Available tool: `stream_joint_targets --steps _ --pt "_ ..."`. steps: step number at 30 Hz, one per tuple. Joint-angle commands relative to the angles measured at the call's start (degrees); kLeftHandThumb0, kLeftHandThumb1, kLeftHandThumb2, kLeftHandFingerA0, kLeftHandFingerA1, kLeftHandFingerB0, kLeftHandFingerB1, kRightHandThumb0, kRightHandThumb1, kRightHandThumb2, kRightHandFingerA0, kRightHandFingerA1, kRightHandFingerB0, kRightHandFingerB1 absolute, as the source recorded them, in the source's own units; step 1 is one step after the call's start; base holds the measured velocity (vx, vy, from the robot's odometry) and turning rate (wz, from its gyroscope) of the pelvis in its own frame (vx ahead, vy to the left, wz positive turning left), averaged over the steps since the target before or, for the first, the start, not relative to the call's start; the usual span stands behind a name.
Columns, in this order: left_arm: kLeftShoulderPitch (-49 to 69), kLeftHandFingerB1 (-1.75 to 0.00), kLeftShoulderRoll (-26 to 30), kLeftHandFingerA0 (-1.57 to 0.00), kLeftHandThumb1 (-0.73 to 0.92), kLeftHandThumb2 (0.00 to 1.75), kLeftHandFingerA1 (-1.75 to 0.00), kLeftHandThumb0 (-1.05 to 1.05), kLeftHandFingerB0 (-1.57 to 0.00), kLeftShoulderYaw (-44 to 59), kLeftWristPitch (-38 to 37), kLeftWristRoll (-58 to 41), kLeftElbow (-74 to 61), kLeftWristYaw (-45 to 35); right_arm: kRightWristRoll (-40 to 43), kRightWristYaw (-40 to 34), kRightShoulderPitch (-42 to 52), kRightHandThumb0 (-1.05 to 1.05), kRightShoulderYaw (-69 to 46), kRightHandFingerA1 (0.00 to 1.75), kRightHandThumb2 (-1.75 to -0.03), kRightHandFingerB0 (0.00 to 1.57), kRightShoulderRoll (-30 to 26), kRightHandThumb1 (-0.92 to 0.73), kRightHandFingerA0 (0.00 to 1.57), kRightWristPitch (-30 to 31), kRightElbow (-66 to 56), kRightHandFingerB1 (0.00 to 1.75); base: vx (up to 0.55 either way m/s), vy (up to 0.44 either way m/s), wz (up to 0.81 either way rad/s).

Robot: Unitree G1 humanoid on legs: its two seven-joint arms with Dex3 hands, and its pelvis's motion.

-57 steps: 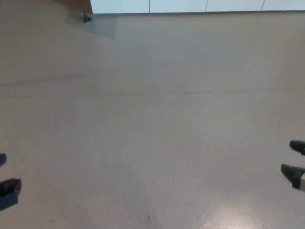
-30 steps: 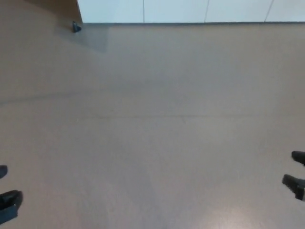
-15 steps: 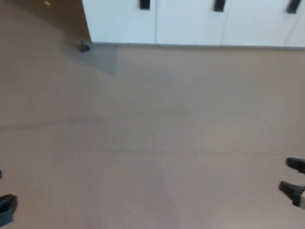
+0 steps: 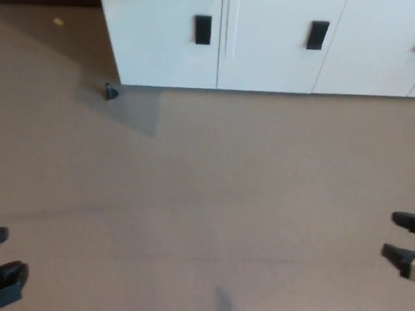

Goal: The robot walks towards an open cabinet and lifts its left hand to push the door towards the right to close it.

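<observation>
A white cabinet (image 4: 272,45) runs along the top of the head view, its doors carrying black handles (image 4: 203,29). Its left end stops near the top left, where a darker brown area begins; I cannot tell which door stands open. Only the fingertips of my left hand (image 4: 11,278) show at the bottom left edge. The fingertips of my right hand (image 4: 402,249) show at the right edge. Both hands hang low, far from the cabinet, with nothing seen in them.
A beige-brown floor (image 4: 207,207) fills most of the view. A small dark object (image 4: 111,91) sits on the floor by the cabinet's left corner. A small pale speck (image 4: 59,21) lies at the top left.
The whole picture has shifted: the cabinet fronts and handles have come further down into view, so the camera has moved nearer or tilted up. My hands stay at the picture's edges.
</observation>
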Motion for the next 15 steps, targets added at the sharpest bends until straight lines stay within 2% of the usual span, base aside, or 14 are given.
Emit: stream_joint_targets --steps 1,10,13,14,15 --pt "0.27 -0.52 1.39 -0.34 0.49 0.91 -0.6 -0.04 -0.2 -0.19 -1.98 0.48 0.7 0.26 0.19 -0.01 0.22 -0.06 -0.1 0.55 -0.56 0.41 -0.76 -0.58 0.6 -0.9 0.34 0.45 0.57 0.232 -0.03" --pt "-0.12 -0.52 1.43 -0.35 0.49 0.91 -0.6 -0.04 -0.2 -0.25 -2.28 0.4 1.12 0.32 0.58 -0.24 -0.13 -0.05 -0.34 0.55 -0.56 0.41 -0.67 -0.59 0.6 0.04 0.16 0.45 0.37 0.015 0.11" --pt "-0.11 -0.52 1.56 -0.35 0.5 0.92 -0.6 -0.04 -0.2 -0.51 -2.62 0.52 1.26 0.27 0.55 0.08 -0.1 -0.06 -0.26 0.56 -0.56 0.4 -0.73 -0.58 0.61 -0.27 0.28 0.45 0.4 -0.152 0.34" --pt "-0.09 -0.52 1.59 -0.35 0.5 0.92 -0.6 -0.04 -0.2 -0.54 -2.73 0.43 1.31 0.1 0.57 0.13 -0.13 -0.06 -0.3 0.56 -0.56 0.4 -0.73 -0.58 0.61 -0.34 0.37 0.45 0.41 -0.167 -0.82" --pt "-0.06 -0.53 1.57 -0.37 0.49 0.91 -0.61 -0.03 -0.21 -0.5 -2.87 0.3 1.35 0.0 0.46 0.17 -0.1 -0.05 -0.2 0.56 -0.56 0.4 -0.76 -0.58 0.6 -0.57 0.35 0.45 0.46 -0.166 1.1"
